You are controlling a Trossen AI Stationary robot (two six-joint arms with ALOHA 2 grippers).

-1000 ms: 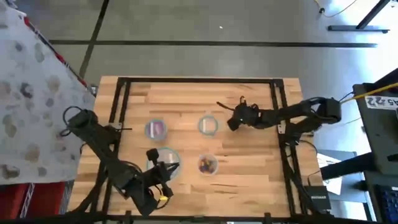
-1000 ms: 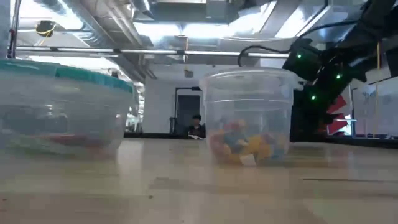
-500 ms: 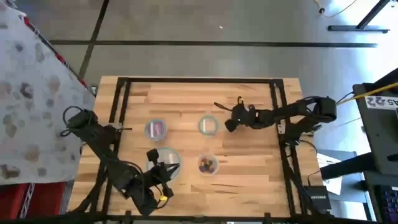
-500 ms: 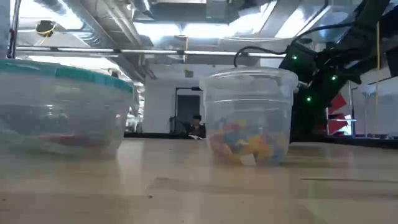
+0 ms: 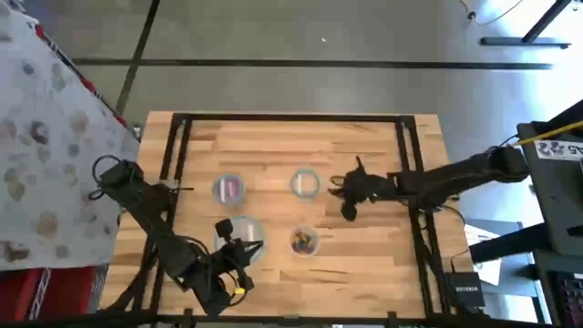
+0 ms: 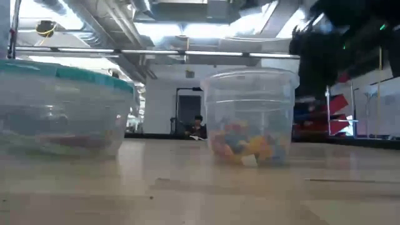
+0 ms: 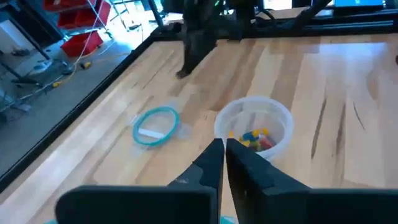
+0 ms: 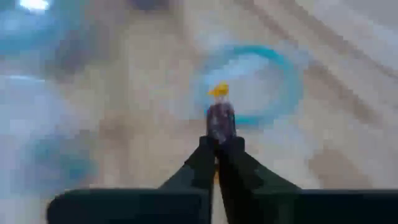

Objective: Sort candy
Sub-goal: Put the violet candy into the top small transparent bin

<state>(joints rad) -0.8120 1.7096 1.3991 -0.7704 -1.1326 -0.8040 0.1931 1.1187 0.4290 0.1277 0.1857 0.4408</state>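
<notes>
One candy [image 8: 220,115] pinched in my right claw [image 8: 217,146], light, crinkly wrapper, slips easily; grip mid-body. Left claw [image 7: 224,149] closed, empty, waiting.

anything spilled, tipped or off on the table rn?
Nothing stands out. The four bowls sit upright on the table, and the candy I can see is inside them, none loose on the wood. The right tool is shut above bare wood; the left tool waits shut by the big bowl.
</notes>
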